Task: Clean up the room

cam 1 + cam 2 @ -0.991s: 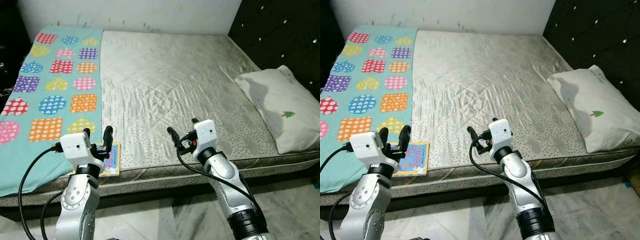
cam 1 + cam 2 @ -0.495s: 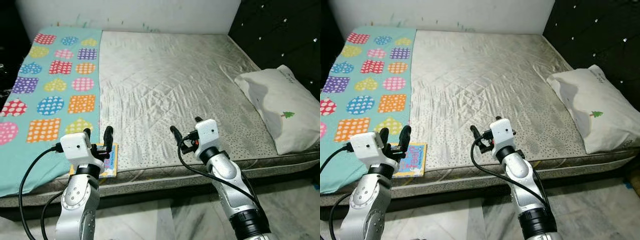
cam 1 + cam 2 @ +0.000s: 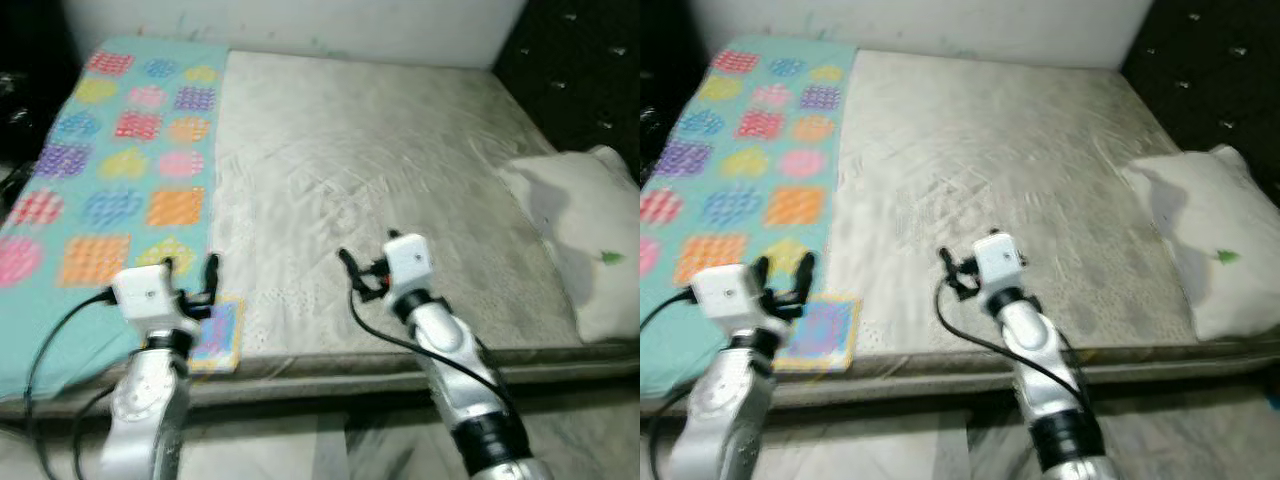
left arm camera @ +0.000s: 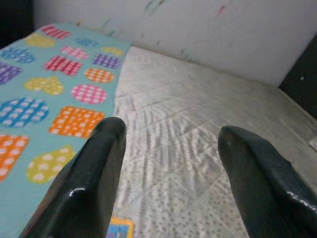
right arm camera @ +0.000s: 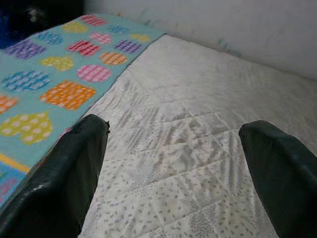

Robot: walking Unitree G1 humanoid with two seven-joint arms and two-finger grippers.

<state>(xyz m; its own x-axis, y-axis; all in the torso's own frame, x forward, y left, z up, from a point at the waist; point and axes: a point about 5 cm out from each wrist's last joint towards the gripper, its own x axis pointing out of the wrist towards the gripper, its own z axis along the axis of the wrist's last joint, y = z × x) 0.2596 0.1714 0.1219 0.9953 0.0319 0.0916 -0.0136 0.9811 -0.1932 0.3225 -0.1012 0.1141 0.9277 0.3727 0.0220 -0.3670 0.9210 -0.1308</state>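
Note:
A small colourful book (image 3: 221, 334) lies flat at the front edge of the grey mattress (image 3: 370, 170), beside the teal patterned blanket (image 3: 110, 180). My left gripper (image 3: 190, 268) hovers open just above and behind the book, with nothing between its fingers; the left wrist view shows a corner of the book (image 4: 120, 229) below the fingers (image 4: 94, 173). My right gripper (image 3: 367, 248) is held open over the bare mattress near its front edge, empty. A white pillow (image 3: 580, 235) lies on the right side of the bed.
A white wall (image 3: 300, 20) runs behind the bed and a dark headboard (image 3: 590, 80) stands at the right. Pale tiled floor (image 3: 330, 450) shows below the mattress edge. The picture is blurred.
The whole picture has shifted and blurred, so the camera has moved. Both grippers keep the same open pose, and the book lies where it was.

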